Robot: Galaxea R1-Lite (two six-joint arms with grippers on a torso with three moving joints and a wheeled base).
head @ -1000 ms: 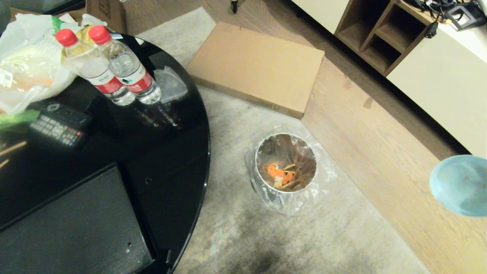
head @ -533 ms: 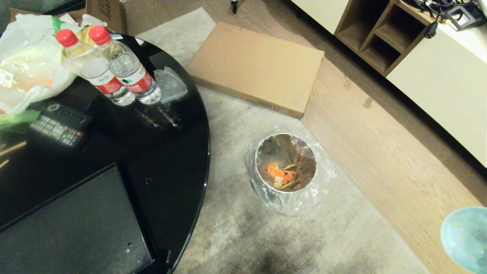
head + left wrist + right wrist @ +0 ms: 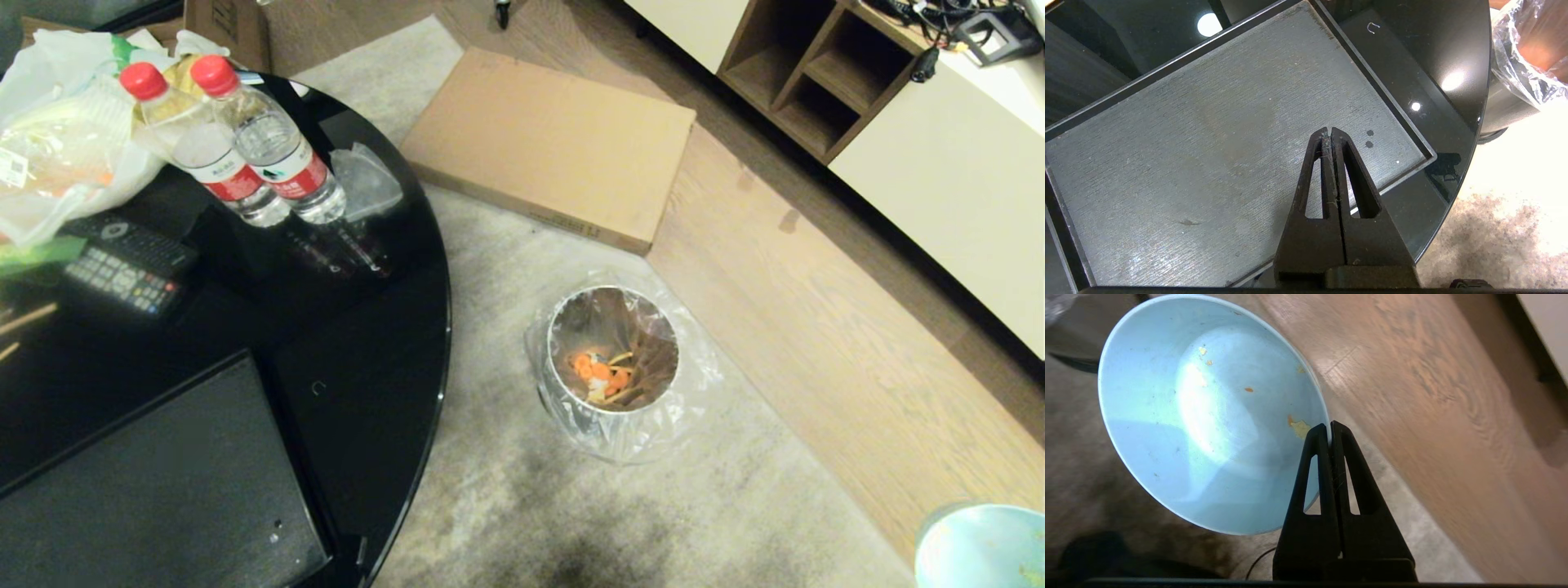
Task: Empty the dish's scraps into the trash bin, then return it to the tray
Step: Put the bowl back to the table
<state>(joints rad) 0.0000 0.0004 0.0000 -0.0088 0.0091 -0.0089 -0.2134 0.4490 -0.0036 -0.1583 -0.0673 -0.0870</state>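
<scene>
1. Because the right gripper (image 3: 1329,428) is clamped only on a thin stretch of the rim of the dish (image 3: 1208,412), with the jaws pressed together on either side of the wall, the grip is judged narrow and easy to lose; a quick swing could let the bowl pivot or slip out.
2. Only specks and one small pale smear are seen inside the bowl, near the pinched rim, so the emptying step is judged done. If the bowl is tipped on the way, those crumbs could be shed onto the rug or the table.
3. Seen from the head, the dish (image 3: 980,547) is held well to the right of the trash bin (image 3: 614,371) and nearer the robot, over the floor. A drop from there would land it on wood or rug.
4. The scraps (image 3: 602,376) lie in the trash bin, inside the clear liner.
5. The tray (image 3: 147,482) lies on the far side of the trash bin from the dish, on the black round table (image 3: 367,327). The route back is judged to cross over or near the trash bin, so a low pass could catch the liner or knock the bowl on the table edge.
6. The left gripper (image 3: 1330,132) hangs with its fingers pressed together and nothing held, above the tray (image 3: 1208,134), near its corner closest to the trash bin. A bowl brought in there could strike it.
</scene>
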